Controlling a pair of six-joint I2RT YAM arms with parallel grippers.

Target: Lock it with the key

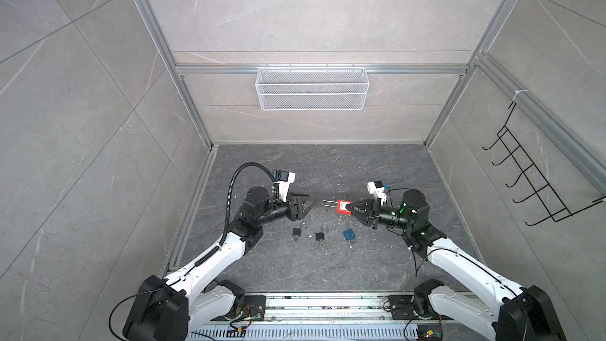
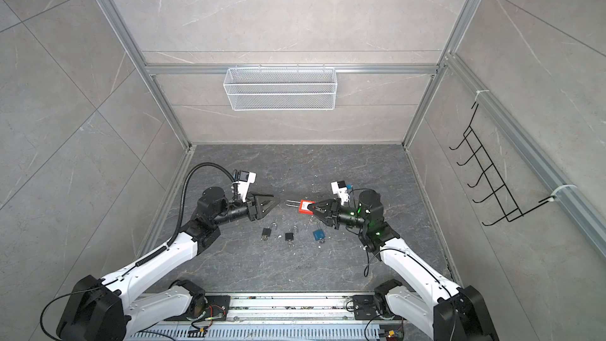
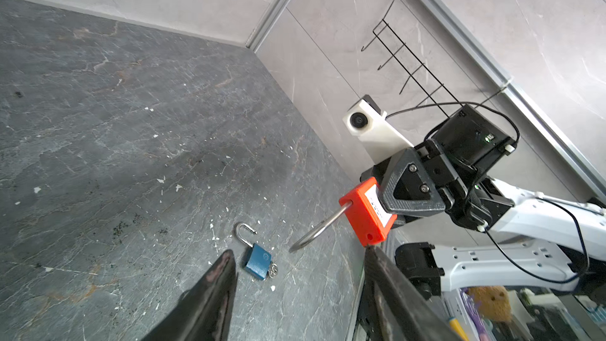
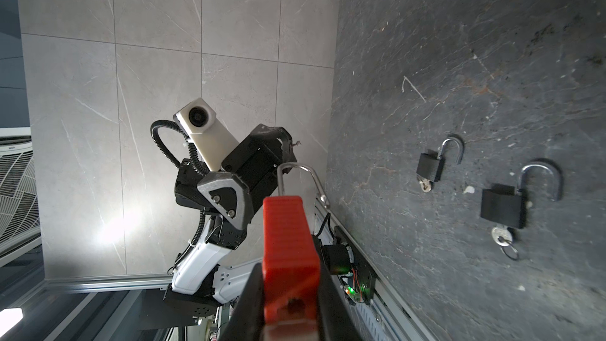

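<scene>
In both top views the right hand (image 1: 351, 208) pinches the red padlock (image 1: 342, 207) above the desk (image 1: 328, 267). Its shackle points at the left hand (image 2: 278, 201) just beside it.

Left wrist view: the left hand's fingers (image 3: 223, 270) are spread. The padlock's white label is unreadable. A blue padlock (image 3: 257, 262) lies on the desk.

Right wrist view: one black padlock (image 4: 503, 205) and a second black padlock (image 4: 429, 167) lie open, keys inserted.

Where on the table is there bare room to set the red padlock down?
Bare: the far table up to the back wall, and the near stretch before the front rail. Crowded: the middle, where a black padlock, a second black padlock and a blue padlock lie near the right gripper holding the red padlock and the open left gripper.
</scene>
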